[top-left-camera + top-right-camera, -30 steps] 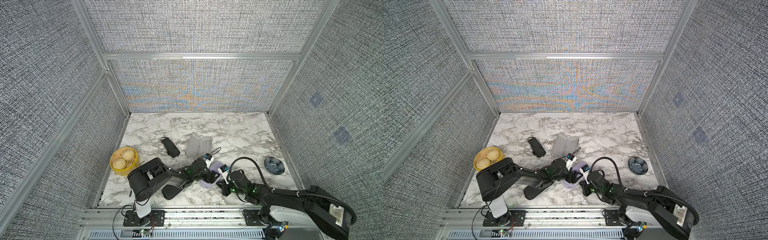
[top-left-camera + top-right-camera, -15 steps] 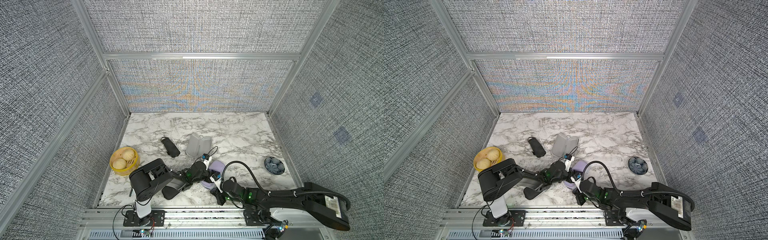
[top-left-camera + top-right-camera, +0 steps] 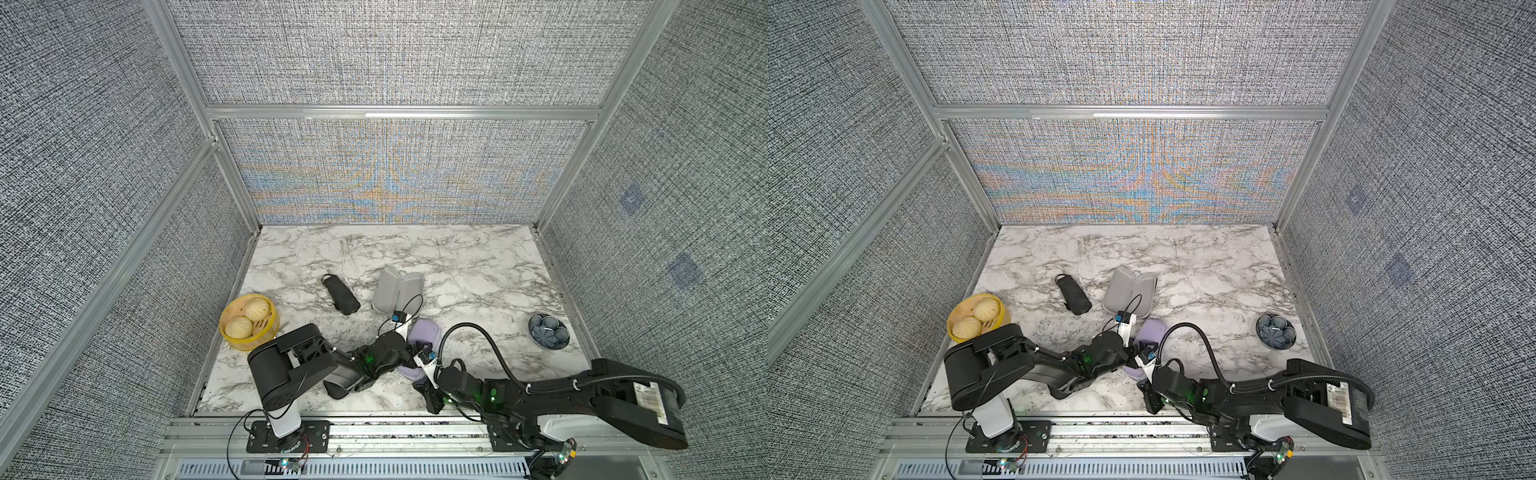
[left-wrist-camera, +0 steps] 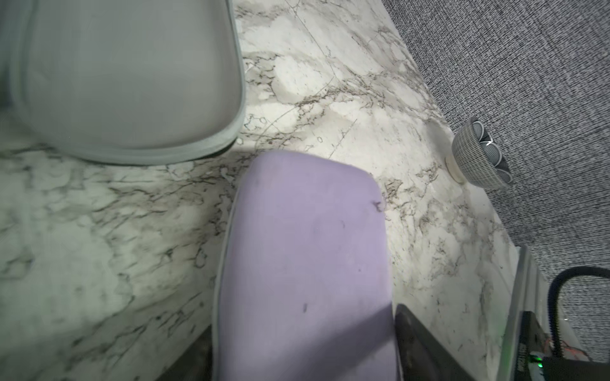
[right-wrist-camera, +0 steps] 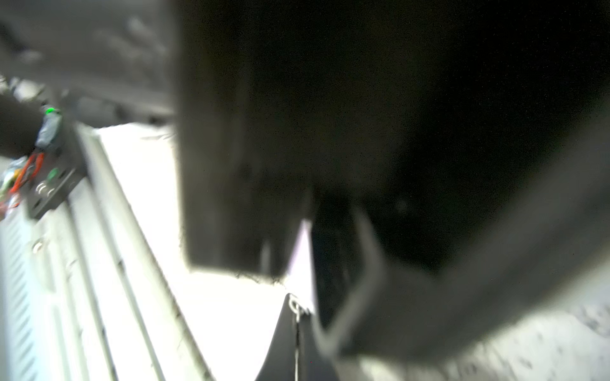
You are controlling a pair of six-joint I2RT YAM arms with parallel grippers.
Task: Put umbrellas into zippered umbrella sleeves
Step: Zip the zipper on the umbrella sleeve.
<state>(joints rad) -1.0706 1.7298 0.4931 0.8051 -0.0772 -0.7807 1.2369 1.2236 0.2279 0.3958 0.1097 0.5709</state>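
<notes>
The closed lavender sleeve [image 3: 426, 334] [image 3: 1152, 332] lies near the front of the table. My left gripper [image 3: 417, 351] [image 4: 303, 320] is open astride its near end, one finger close along each long side of the lavender shell [image 4: 307, 231]. An open sleeve showing grey lining [image 3: 395, 286] [image 4: 125, 76] lies just behind it. To its left lies a black umbrella [image 3: 341, 294] [image 3: 1074, 296]. My right gripper [image 3: 430, 401] [image 5: 297, 316] is shut near the front edge. A small metal ring shows at its tips; I cannot tell what it belongs to.
A black oblong thing [image 3: 338, 388] lies mostly hidden under my left forearm. A yellow basket [image 3: 245, 344] with two buns stands front left. A blue patterned bowl [image 3: 548, 330] [image 4: 478, 158] stands at the right. The front rail runs just below my right gripper.
My right gripper has slid from beside the lavender sleeve toward the front edge, and its arm lies lower and more stretched out. The left arm has shifted a little to the left and its gripper has turned.
</notes>
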